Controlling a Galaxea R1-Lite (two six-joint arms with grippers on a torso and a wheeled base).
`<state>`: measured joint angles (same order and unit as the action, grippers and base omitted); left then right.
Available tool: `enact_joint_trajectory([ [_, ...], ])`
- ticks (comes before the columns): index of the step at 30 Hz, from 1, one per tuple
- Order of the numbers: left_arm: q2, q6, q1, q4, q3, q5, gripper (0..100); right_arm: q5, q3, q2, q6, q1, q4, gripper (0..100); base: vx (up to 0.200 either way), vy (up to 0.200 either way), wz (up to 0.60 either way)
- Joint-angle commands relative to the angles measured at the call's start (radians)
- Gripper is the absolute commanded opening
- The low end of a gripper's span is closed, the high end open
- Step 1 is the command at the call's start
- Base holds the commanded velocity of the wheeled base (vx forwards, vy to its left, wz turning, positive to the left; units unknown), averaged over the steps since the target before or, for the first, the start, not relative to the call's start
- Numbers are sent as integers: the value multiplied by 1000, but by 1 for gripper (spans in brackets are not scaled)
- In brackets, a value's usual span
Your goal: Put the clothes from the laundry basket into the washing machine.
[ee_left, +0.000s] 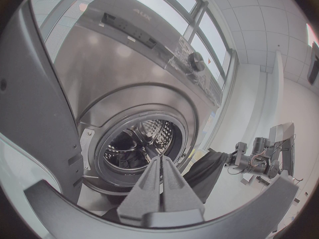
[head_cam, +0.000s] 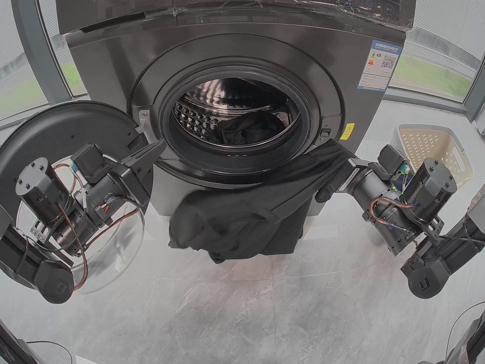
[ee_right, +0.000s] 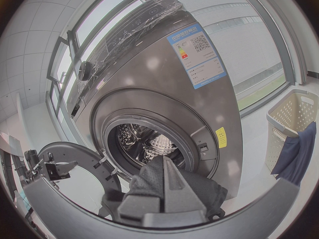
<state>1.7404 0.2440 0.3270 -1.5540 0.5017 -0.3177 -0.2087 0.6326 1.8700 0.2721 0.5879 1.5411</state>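
The washing machine (head_cam: 227,51) stands with its round door (head_cam: 50,127) swung open to the left. Inside the drum (head_cam: 235,115) lies a dark piece of clothing (head_cam: 247,127). My right gripper (head_cam: 339,165) is shut on a black garment (head_cam: 242,213), just right of and below the drum opening. The cloth drapes over its fingers (ee_right: 172,180) and hangs down the machine's front toward the floor. My left gripper (head_cam: 154,150) is shut with nothing in it, close to the opening's left rim. The pale laundry basket (head_cam: 434,145) stands to the right of the machine.
A dark blue garment (ee_right: 297,153) hangs over the basket's rim (ee_right: 289,117). Grey tiled floor (head_cam: 242,304) stretches in front of the machine. Windows run behind and beside it. The open door's glass bowl (head_cam: 116,259) sits under my left arm.
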Motion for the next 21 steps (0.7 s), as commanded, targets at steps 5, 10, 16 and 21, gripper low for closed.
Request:
enact_joint_trajectory([
  [5, 13, 12, 27, -3, -43, 5, 0, -1, 4, 3, -1, 15, 1, 0, 0, 0, 0],
  [10, 105, -8, 56, -4, -88, 3, 0, -1, 7, 3, -1, 26, 1, 0, 0, 0, 0],
  [16, 180, -57, 99, -6, -141, -1, 0, -3, 24, 5, -4, 40, 1, 0, 0, 0, 0],
  [21, 214, -71, 129, -6, -150, -4, 100, -1, 73, 29, -4, 47, 1, 0, 0, 0, 0],
])
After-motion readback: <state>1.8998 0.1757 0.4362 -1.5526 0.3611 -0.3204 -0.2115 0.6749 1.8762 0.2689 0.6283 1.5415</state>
